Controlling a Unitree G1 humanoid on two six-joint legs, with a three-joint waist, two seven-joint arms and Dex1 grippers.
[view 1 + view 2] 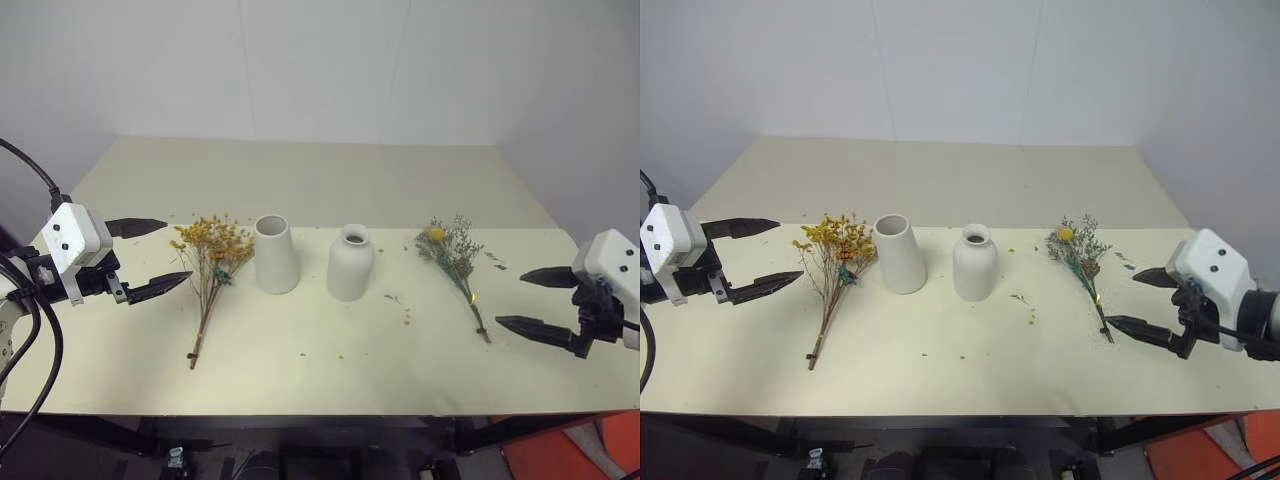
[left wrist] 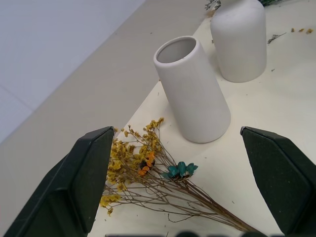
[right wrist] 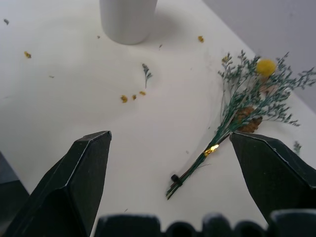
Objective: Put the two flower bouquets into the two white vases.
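On your pale cream table (image 1: 330, 180), both bouquets lay flat and both vases stood empty in a row across the middle. The dried bunch of tiny yellow flowers with an orange sunflower on brown stems (image 1: 208, 262) lay toward your left, its heads pointing away from you and its stems running back toward the near edge. Just beside it on the right stood the matte white tapered wide-mouthed vase (image 1: 275, 254), upright, and next to that, a little apart, the matte white rounded bottle vase with the narrow neck (image 1: 350, 263), also upright. Farther right, well apart from the bottle vase, lay the grey-green sprig bunch with a yellow ball and pinkish plumes (image 1: 452, 258), stems angled toward the near right. Small yellow crumbs (image 3: 123, 98) were scattered on the table between the bottle vase and this bunch.

Your left gripper (image 1: 160, 258) hovered beside the yellow bunch, jaws spread wide and holding nothing. Your right gripper (image 1: 538, 300) hovered near the stem end of the grey-green bunch, jaws likewise released and empty.
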